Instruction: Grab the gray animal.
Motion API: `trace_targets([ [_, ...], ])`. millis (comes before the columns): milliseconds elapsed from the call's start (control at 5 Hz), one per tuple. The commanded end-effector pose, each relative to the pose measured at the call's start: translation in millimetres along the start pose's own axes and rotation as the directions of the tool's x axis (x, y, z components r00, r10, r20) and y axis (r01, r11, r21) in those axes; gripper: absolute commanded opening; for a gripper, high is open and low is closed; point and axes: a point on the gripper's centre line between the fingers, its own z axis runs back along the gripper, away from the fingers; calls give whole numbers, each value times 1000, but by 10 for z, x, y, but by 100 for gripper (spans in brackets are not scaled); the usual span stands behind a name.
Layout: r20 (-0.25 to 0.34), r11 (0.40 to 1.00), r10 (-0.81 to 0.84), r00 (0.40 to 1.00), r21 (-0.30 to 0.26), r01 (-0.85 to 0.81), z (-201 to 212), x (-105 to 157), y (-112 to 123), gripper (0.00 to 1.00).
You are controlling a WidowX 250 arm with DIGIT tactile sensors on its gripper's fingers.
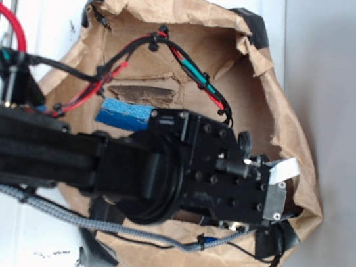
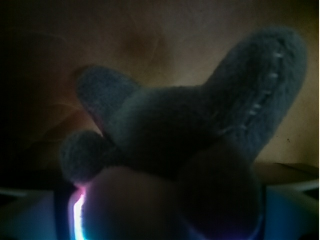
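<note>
Gray animal (image 2: pixel 200 125) fills the wrist view; the arm reaches level over the paper bag (image 1: pixel 286 115), its claw's (image 1: pixel 274 193) state unclear.

Arm (image 1: pixel 62 157) over paper bag (image 1: pixel 283 95), covering its middle. Sponge (image 1: pixel 124 114) inside bag, just beside arm. Animal (image 2: pixel 190 130) close under wrist cam, on bag floor.

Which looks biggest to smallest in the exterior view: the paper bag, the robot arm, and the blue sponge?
1. Paper bag.
2. Robot arm, though it sits nearer the camera, so this is unsure.
3. Blue sponge, partly hidden by the arm.
</note>
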Motion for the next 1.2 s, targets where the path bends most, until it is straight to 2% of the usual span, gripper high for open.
trace_targets([
  [0, -21, 964, 16, 1000, -267, -21, 1073, 190, 430, 0],
  [200, -47, 949, 20, 999, -313, -33, 1410, 207, 619, 0],
  [400, -42, 981, -16, 999, -194, 7, 1597, 226, 693, 0],
  [600, -44, 998, -58, 997, -25, 56, 1747, 171, 718, 0],
  [800, -6, 997, -72, 997, 30, 72, 1864, 2, 650, 0],
  [1000, 28, 996, -80, 996, 47, 79, 1830, -83, 592, 0],
])
